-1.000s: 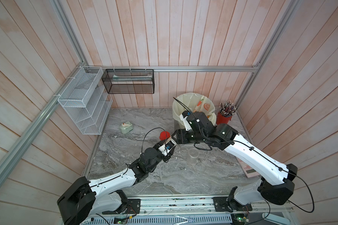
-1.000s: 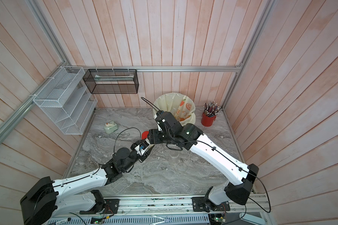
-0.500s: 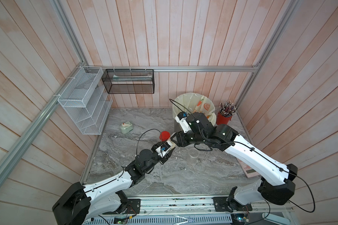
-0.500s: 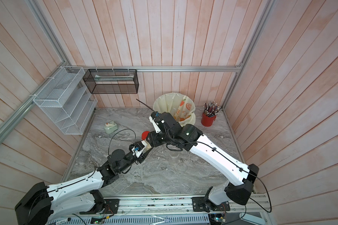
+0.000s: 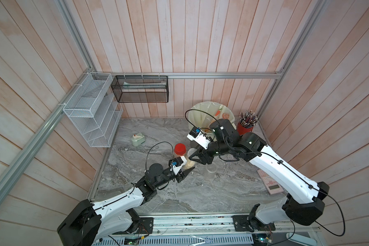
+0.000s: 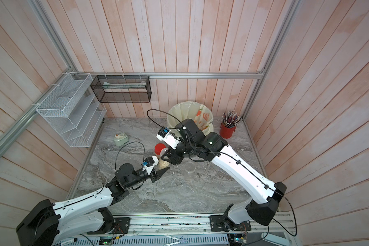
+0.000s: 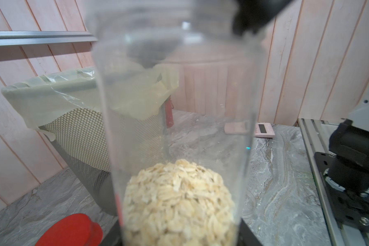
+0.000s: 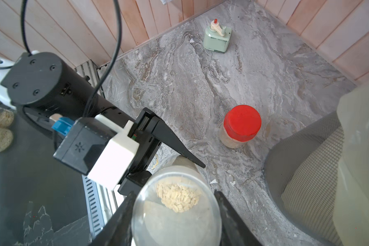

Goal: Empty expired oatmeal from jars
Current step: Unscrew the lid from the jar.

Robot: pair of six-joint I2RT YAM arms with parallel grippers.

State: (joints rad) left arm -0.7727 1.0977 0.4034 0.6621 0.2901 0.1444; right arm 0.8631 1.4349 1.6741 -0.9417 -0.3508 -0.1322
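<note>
Now, jar [image 7: 179,106]: I have both tools on one clear jar, lid end up, near the middle of the worktop [image 5: 179,198]. It is held clear of the worktop.
Oatmeal [image 7: 179,202]: a small heap of pale flakes sits at the bottom of that jar. The rest of the jar is clear.
Left tool [image 5: 189,166]: pinching the low end of the jar, one finger on each side.
Right tool [image 8: 176,217]: pressed in on the jar's clear lid from above. In its wrist view a black finger lies against each side of the lid.
Change, right tool: a second ago its jaws stood apart, and they have closed on the lid since then.
Change, arms: the left wrist has drawn back a little toward its base. The right wrist has come across and down after it.
Red-lid jar [image 5: 180,149]: upright just beyond the held jar, with oatmeal inside, and unmoved.
Empty jar [image 5: 210,169]: open, standing just beside the right tool, and unmoved.
Bin [image 7: 83,132]: a mesh wall with a yellowish bag, at the back of the worktop behind the right arm.
</note>
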